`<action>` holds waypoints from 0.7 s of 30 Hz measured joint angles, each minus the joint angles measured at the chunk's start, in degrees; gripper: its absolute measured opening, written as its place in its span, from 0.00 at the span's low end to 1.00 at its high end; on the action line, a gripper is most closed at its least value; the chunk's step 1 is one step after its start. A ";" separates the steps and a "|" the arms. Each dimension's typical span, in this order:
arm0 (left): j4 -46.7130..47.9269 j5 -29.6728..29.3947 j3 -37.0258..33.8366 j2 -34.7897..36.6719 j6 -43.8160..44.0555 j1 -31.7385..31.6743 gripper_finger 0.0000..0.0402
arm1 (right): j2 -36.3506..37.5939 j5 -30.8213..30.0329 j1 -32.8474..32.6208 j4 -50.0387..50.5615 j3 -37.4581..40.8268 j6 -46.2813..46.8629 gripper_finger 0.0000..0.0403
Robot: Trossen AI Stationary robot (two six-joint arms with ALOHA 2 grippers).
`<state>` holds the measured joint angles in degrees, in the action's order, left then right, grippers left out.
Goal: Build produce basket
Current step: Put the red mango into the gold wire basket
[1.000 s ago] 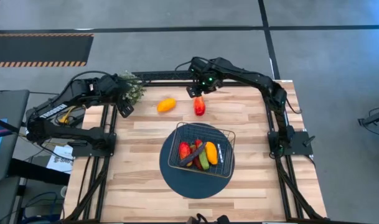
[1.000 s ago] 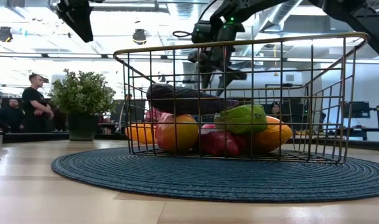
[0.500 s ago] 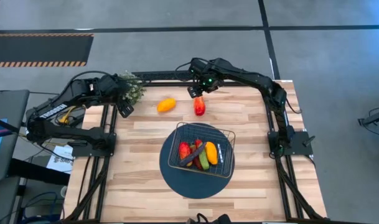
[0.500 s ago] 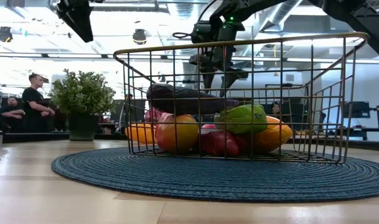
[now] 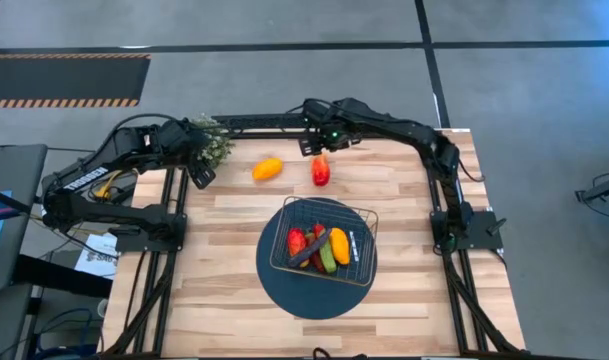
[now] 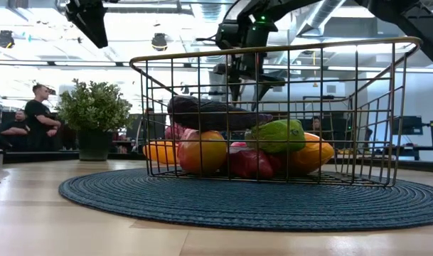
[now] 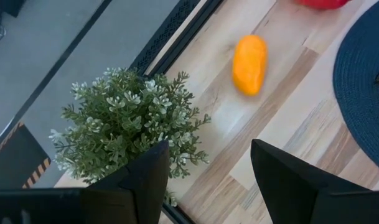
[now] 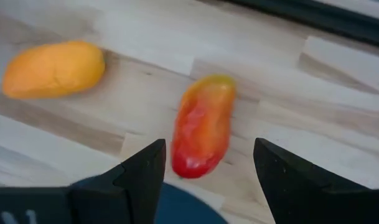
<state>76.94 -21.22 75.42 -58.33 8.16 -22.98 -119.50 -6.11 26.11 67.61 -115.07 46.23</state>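
The wire basket (image 5: 369,216) stands on a round dark-blue mat (image 5: 284,285) and holds several pieces of produce (image 5: 320,246): red, dark purple, green and orange. A red pepper (image 5: 321,170) and an orange pepper (image 5: 268,168) lie on the wood beyond it. My right gripper (image 5: 318,150) hangs open above the red pepper's far end; in the right wrist view its fingers (image 8: 139,171) stand on either side of the red pepper (image 8: 203,127), clear of it. My left gripper (image 5: 201,178) waits open at the far left beside the potted plant (image 5: 212,140).
The potted plant (image 7: 127,127) stands at the table's far left corner, close to my left gripper (image 7: 208,155). The orange pepper (image 8: 52,68) lies a short way left of the red one. People (image 6: 38,117) show in the room behind the table.
My right gripper has rolled about its own pointing line while staying above the red pepper. The peppers and the basket have kept their places.
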 joint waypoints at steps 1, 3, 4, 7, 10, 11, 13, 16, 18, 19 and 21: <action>0.00 0.01 0.00 0.00 -0.05 0.00 0.53 | -0.54 -0.02 -0.58 -0.28 -0.09 0.03 0.65; -0.01 0.01 0.00 0.00 -0.49 0.00 0.53 | -1.73 0.02 -1.11 -0.10 0.01 0.03 0.65; -0.01 0.03 0.00 0.00 -0.58 0.02 0.53 | -2.44 0.09 -1.15 0.22 0.11 0.01 0.65; 0.05 0.03 0.00 0.00 -0.63 0.02 0.53 | -4.58 0.29 -1.57 0.75 0.04 -0.09 0.65; 0.28 0.45 0.00 0.00 -0.80 0.02 0.53 | -6.34 0.61 -1.25 2.24 -0.06 -0.01 0.65; 0.45 0.54 0.00 -0.02 -1.12 0.02 0.53 | -6.69 0.99 -1.16 2.85 0.01 0.13 0.65; 0.38 0.54 0.00 0.00 -1.59 0.02 0.53 | -7.53 1.59 -0.66 3.11 0.06 0.32 0.65; 0.38 0.56 0.00 -0.02 -1.73 0.02 0.53 | -8.61 4.67 -0.57 2.74 0.07 0.75 0.65; 0.38 0.56 0.00 -0.01 -1.75 0.02 0.53 | -9.65 4.64 -0.86 1.66 -0.07 0.53 0.65; 0.38 0.56 0.00 -0.01 -1.93 0.02 0.53 | -10.00 4.68 -0.97 1.47 -0.04 0.47 0.65; 0.36 0.56 0.00 -0.02 -2.19 0.02 0.53 | -10.52 4.72 -0.90 1.22 0.09 0.47 0.65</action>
<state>77.30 -20.66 75.42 -58.35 5.97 -22.96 -130.02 -1.39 25.21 68.82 -114.98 46.70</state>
